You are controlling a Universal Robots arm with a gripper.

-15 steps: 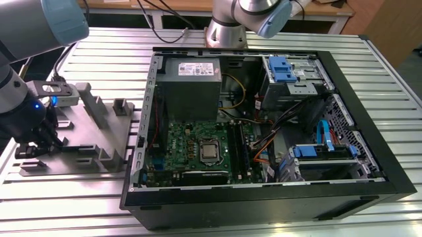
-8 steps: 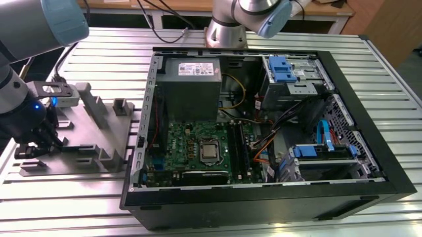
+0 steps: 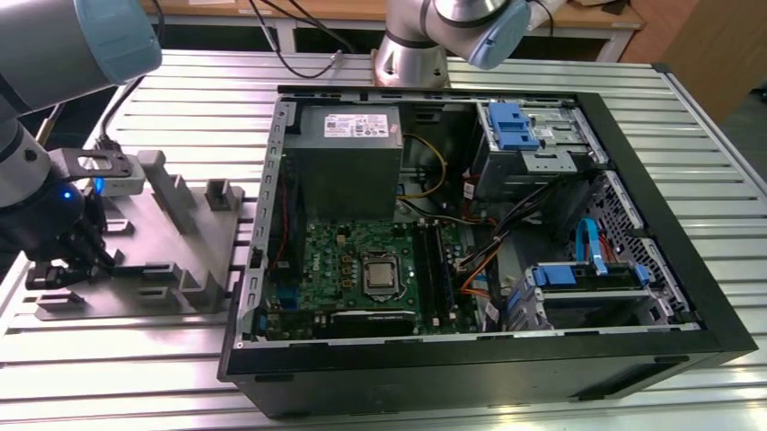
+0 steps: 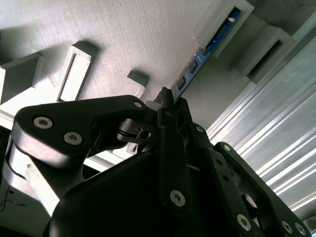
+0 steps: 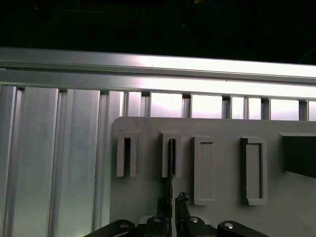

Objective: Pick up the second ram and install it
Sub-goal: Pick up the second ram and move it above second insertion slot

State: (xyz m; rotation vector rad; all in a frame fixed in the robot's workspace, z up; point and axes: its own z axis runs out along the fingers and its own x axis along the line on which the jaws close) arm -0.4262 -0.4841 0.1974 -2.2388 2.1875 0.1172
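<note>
One memory stick matters here: the second ram [image 5: 171, 158] stands on edge in a slot of the grey fixture plate [image 3: 180, 224] on the desk [image 3: 120, 359], at the exterior view's left, well apart from the open computer case [image 3: 671, 296]. We see the end effector [image 5: 172, 201] with its fingers against both sides of the stick's exposed end, seemingly clamped on it. We judge the hold thin. A lift off the slot's line could jam the stick against the slot walls, or let it twist and slip out.
</note>
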